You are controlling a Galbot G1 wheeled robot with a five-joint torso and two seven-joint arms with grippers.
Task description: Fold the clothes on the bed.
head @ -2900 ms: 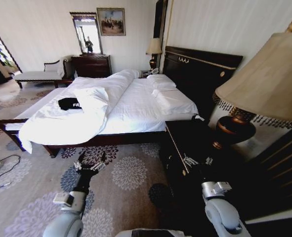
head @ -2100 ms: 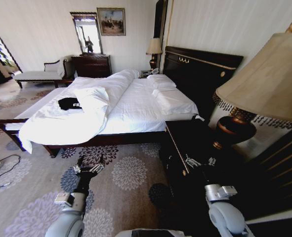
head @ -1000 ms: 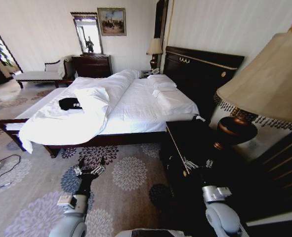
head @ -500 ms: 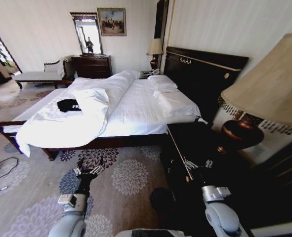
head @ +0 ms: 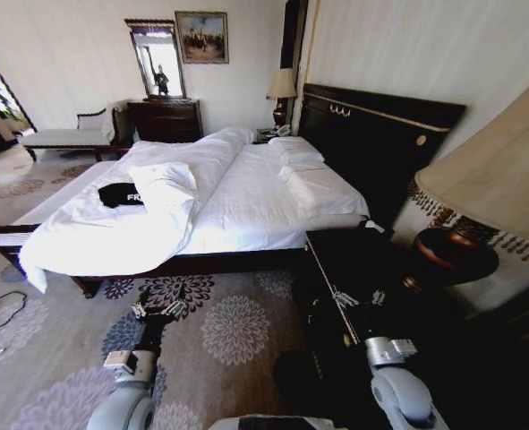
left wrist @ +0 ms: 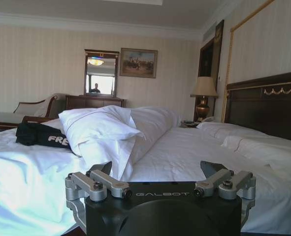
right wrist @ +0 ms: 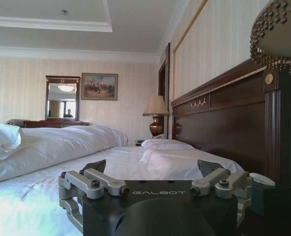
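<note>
The clothes, a black T-shirt (head: 121, 194) with white lettering, lie crumpled on the bed (head: 246, 193) near its foot, beside a bunched white duvet fold. The left wrist view shows the T-shirt (left wrist: 37, 135) resting on the white bedding past a pillow-like mound. My left gripper (head: 159, 309) is held level above mattress height, short of the bed's side rail, open and empty (left wrist: 157, 169). My right gripper (head: 358, 297) hovers over the dark nightstand, open with nothing in it (right wrist: 152, 167).
A dark nightstand (head: 345, 260) with a large shaded lamp (head: 492, 175) stands close on my right. The tall black headboard (head: 380, 125) is beyond it. A dresser with mirror (head: 166, 116) and a chaise bench (head: 63, 137) line the far wall. A cable (head: 0, 313) lies on the patterned carpet.
The whole picture has shifted: the bed sits slightly further left and the lamp further right, so the camera has moved. My left gripper is a little lower, my right has barely moved and the T-shirt lies as before.
</note>
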